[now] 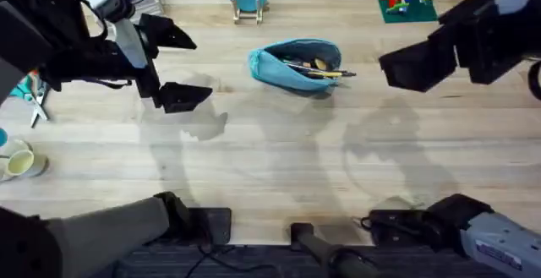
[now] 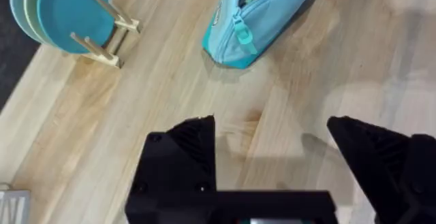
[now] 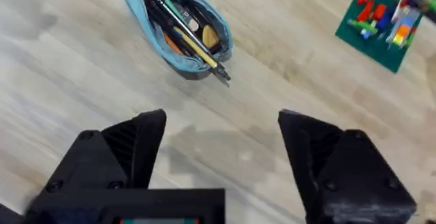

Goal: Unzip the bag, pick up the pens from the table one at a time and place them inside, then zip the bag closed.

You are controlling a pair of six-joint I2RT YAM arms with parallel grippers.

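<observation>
On the table (image 1: 270,168), bag (image 1: 294,64) unzipped with pens (image 3: 194,47) inside; left gripper (image 2: 272,156) and right gripper (image 3: 221,152) spread wide, empty.

Three cameras, all meeting on the bag.

My overhead view looks down and forward from above the arm bases, taking in the whole table (image 1: 279,160). Both wrist cameras look down from above the tabletop, close in; each catches the bag (image 1: 296,62) near the far edge, from the left (image 2: 262,16) and the right (image 3: 177,26).
</observation>
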